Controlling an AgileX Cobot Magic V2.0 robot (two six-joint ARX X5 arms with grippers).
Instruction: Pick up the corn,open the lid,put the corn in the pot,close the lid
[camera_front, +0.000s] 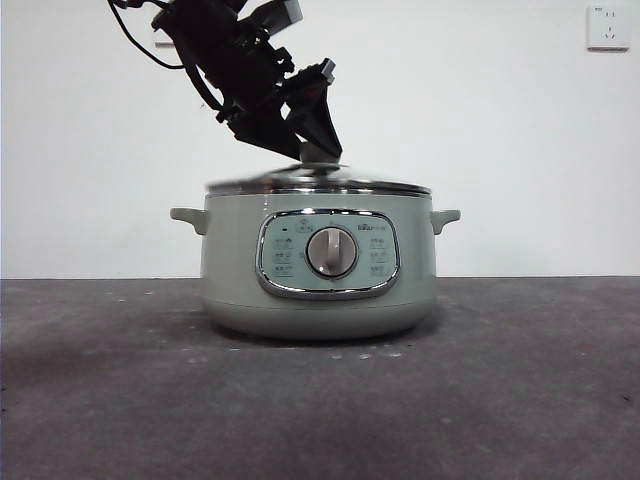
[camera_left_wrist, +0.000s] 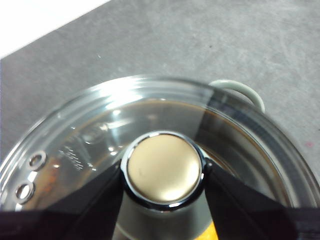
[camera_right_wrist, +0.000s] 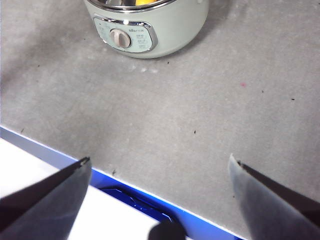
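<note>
Across a dark grey, matte, speckled table backed by a plain white wall with a white socket, we see from the front the squat sage-green pot, smooth and rounded, with two small side handles and a chrome-framed panel around a round dial. The glass lid lies on its rim, the metal edge shining. A black gripper comes down from the upper left onto the knob.

In the left wrist view we look down on the clear, domed lid, two small riveted vents near its edge. The left gripper is clenched on the knob, a round cap ringed in chrome, one black jaw on each side. A bit of yellow-orange, apparently the corn, shows through the glass inside the pot.

In the right wrist view the right gripper hangs spread wide and empty over the table's near edge, well apart from the pot; yellow corn shows inside it.
</note>
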